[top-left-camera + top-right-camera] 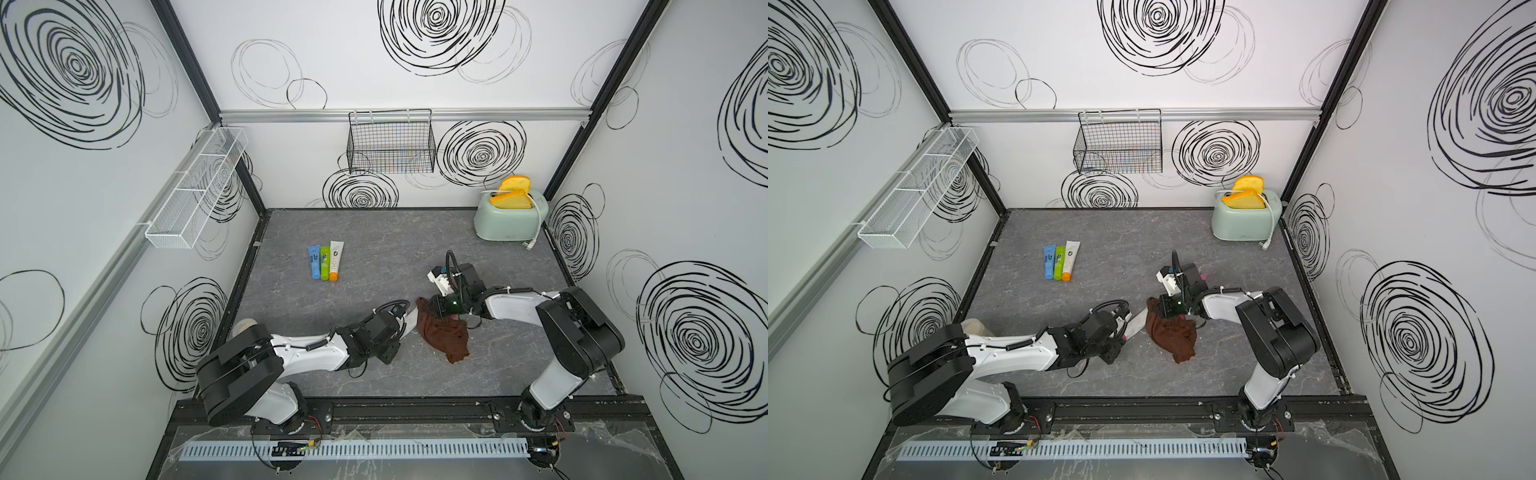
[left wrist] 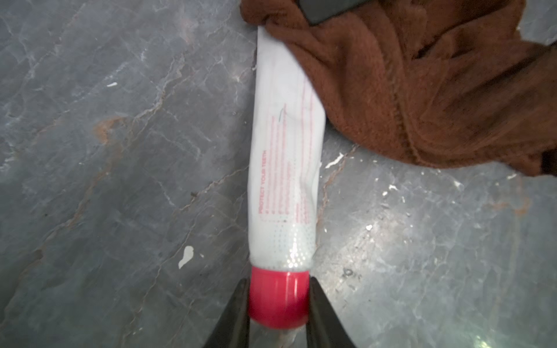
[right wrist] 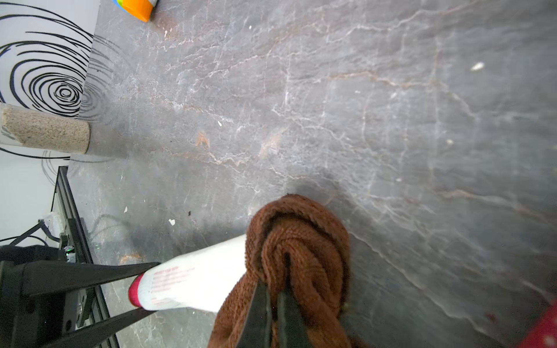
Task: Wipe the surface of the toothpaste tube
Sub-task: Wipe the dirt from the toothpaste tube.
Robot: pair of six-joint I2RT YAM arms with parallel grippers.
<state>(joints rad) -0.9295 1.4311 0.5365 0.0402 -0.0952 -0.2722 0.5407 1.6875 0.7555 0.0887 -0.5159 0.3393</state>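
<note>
We grip the toothpaste tube [image 2: 286, 150] and the brown cloth [image 2: 422, 90] meets it.
Nearest, our left gripper [image 2: 278, 290] pinches the tube's red cap [image 2: 278, 301]. The tube lies flat mid-table [image 1: 374, 232], its far end under the cloth, which our right gripper [image 3: 272, 289] clamps with its fingers pressed together. Beyond lie three small tubes [image 1: 325, 261], then a toaster [image 1: 505, 222].

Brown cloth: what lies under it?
The flat end of the white toothpaste tube runs under the brown cloth; its body and red cap are exposed. Whatever else lies beneath is covered.
</note>
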